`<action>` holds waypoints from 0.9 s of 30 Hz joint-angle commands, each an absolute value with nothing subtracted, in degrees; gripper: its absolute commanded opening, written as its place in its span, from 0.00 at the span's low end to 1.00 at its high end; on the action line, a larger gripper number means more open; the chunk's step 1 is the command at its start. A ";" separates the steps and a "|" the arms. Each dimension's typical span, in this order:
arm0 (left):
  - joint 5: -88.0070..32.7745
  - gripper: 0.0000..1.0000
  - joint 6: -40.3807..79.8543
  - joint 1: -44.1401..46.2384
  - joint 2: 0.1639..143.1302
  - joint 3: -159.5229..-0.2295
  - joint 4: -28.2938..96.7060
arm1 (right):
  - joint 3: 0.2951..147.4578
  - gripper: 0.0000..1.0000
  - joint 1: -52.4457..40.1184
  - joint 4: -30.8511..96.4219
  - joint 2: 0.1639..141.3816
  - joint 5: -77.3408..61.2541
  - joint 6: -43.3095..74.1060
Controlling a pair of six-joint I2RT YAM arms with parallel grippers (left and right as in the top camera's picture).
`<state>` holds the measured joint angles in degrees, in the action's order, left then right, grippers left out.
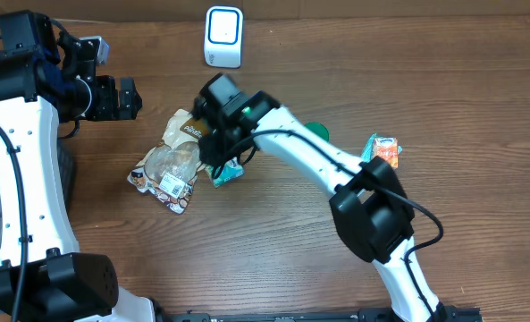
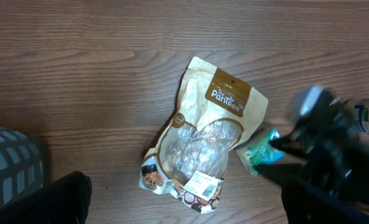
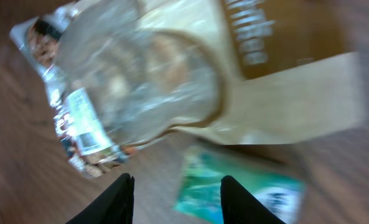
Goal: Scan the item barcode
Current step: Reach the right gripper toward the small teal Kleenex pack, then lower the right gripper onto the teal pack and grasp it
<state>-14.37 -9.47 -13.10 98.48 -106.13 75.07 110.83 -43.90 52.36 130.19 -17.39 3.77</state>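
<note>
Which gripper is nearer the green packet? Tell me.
Right. The right gripper hovers just over the green packet; the left gripper is well off, beyond the snack bag.

overhead: high above, facing straight down, far, whole desk (image 1: 479, 80) and both arms in frame | left wrist: medium height, looking down, snack bag (image 2: 203, 149) in the centre | right wrist: very near, blurred, own fingers (image 3: 119, 202) at lower edge | shared: snack bag and green packet (image 1: 227, 173) in all three views
</note>
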 commanded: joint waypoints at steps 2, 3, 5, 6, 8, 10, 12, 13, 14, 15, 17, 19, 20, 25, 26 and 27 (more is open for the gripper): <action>-14.83 1.00 -10.74 -12.73 97.82 -107.02 74.96 | 110.96 0.42 -48.10 52.31 131.24 -17.61 2.70; -14.83 1.00 -10.74 -12.73 97.82 -107.02 74.96 | 110.96 0.42 -48.80 52.40 131.66 -17.17 2.72; -14.83 1.00 -10.74 -12.73 97.82 -107.02 74.96 | 110.93 0.42 -49.47 52.97 132.42 -16.69 2.74; -14.83 1.00 -10.74 -12.73 97.82 -107.02 74.96 | 110.93 0.42 -49.78 53.23 132.88 -16.60 2.76; -14.83 1.00 -10.74 -12.73 97.82 -107.02 74.96 | 110.89 0.42 -49.80 53.17 133.64 -16.43 2.76; -14.83 1.00 -10.74 -12.73 97.82 -107.02 74.98 | 110.89 0.42 -49.76 52.88 134.08 -14.41 3.22; -14.83 1.00 -10.72 -12.73 97.82 -107.02 74.96 | 110.89 0.42 -49.74 52.53 134.63 -11.62 3.88; -14.83 1.00 -10.74 -12.73 97.82 -107.02 74.96 | 110.89 0.42 -49.76 52.31 135.33 -9.74 4.67; -14.83 1.00 -10.74 -12.73 97.82 -107.02 74.98 | 110.89 0.42 -49.76 52.07 135.66 -9.34 4.67; -14.83 1.00 -10.72 -12.73 97.82 -107.02 74.96 | 110.89 0.42 -49.74 51.64 136.25 -8.75 4.67; -14.83 1.00 -10.74 -12.73 97.82 -107.02 74.98 | 110.89 0.42 -49.63 50.92 136.35 -6.61 5.43; -14.83 1.00 -10.72 -12.73 97.82 -107.02 74.96 | 111.13 0.43 -49.04 49.65 136.33 -0.93 11.46; -14.83 1.00 -10.72 -12.73 97.82 -107.02 74.96 | 111.13 0.46 -48.31 49.32 136.31 2.46 16.12; -14.83 1.00 -10.74 -12.73 97.82 -107.02 74.96 | 111.94 0.46 -44.05 50.98 136.29 5.50 30.70; -14.83 1.00 -10.74 -12.73 97.82 -107.02 74.96 | 112.68 0.47 -42.83 51.33 136.31 4.75 31.73; -14.83 1.00 -10.74 -12.73 97.82 -107.02 74.96 | 113.84 0.46 -41.85 51.66 136.25 3.05 31.44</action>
